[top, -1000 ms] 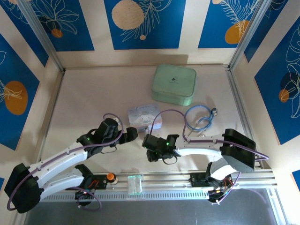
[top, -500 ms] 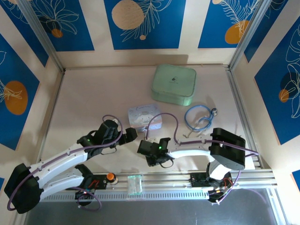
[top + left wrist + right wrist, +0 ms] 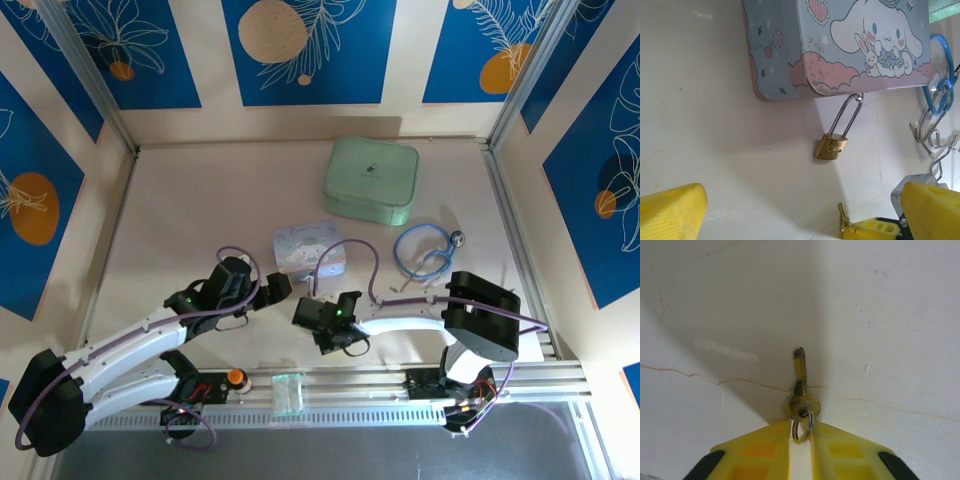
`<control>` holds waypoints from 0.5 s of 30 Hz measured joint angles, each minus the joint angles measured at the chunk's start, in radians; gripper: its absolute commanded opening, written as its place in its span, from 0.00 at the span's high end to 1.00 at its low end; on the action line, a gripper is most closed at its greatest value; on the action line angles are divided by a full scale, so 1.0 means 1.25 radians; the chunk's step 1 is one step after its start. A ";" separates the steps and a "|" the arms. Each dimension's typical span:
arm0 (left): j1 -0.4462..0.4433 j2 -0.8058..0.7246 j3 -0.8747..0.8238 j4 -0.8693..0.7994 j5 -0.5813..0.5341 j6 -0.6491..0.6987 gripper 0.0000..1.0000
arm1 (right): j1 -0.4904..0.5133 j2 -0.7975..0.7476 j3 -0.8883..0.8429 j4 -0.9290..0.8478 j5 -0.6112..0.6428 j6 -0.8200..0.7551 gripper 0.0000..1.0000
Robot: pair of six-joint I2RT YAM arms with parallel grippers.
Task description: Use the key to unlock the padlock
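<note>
**Left arm:** stretched forward and to the right from its base, forearm low. The left gripper (image 3: 278, 287) had its yellow fingers (image 3: 675, 210) spread wide with nothing between them.

**Right arm:** elbow folded, forearm stretched leftward. The right gripper (image 3: 303, 312) sat just right of the left one, apart from it. Its jaws were still closing on the ring of the key (image 3: 801, 385), with the blade projecting ahead of the fingertips.
</note>
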 measured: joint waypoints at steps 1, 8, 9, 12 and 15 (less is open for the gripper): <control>0.000 0.000 0.000 0.000 -0.001 0.000 0.01 | -0.001 -0.001 -0.001 0.000 -0.001 -0.002 0.89; 0.000 0.002 -0.003 0.007 -0.003 -0.016 0.13 | -0.013 -0.056 -0.063 0.059 -0.010 -0.030 0.97; -0.001 0.002 -0.005 0.012 -0.003 -0.020 0.15 | -0.015 -0.066 -0.075 0.072 -0.012 -0.037 0.97; -0.008 0.002 -0.013 0.028 -0.003 -0.037 0.19 | -0.019 -0.098 -0.113 0.113 -0.020 -0.068 0.99; -0.025 0.005 -0.017 0.050 -0.004 -0.060 0.19 | -0.027 -0.131 -0.148 0.148 -0.029 -0.103 1.00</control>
